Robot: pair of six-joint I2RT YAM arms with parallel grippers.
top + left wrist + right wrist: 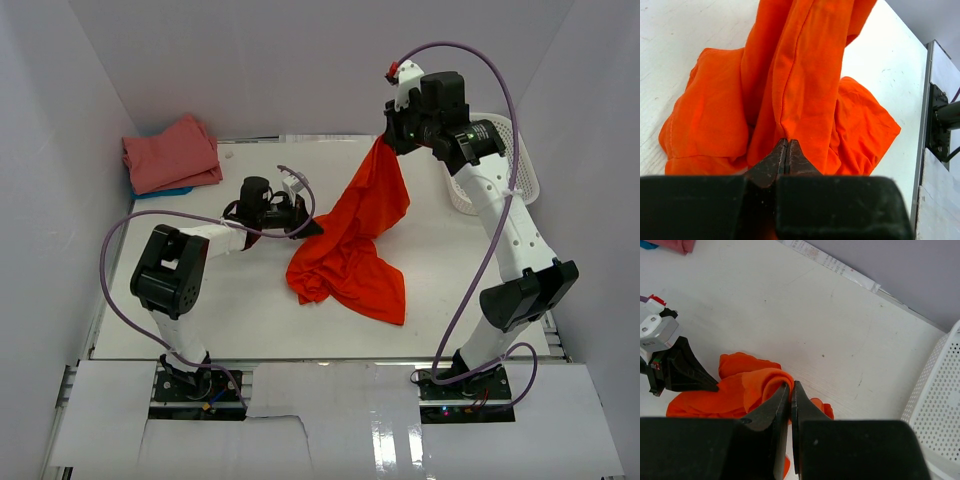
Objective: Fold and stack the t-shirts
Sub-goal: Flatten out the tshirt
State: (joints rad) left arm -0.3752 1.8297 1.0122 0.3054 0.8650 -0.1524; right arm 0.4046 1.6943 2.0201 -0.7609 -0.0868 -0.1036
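One white basket (pixel 940 405) stands right of the hanging orange-red t-shirt (pixel 350 250).

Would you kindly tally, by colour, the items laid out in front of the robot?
orange-red t-shirt: 1
salmon-pink t-shirt: 1
blue t-shirt, only an edge showing under the pink one: 1
white mesh basket: 1
Total: 4

Robotics lab test cell, plain white enclosure walls (pixel 300 60), white table (pixel 250 300), two bolted arms (pixel 170 270) (pixel 515 240), trailing purple cables (pixel 500 90)
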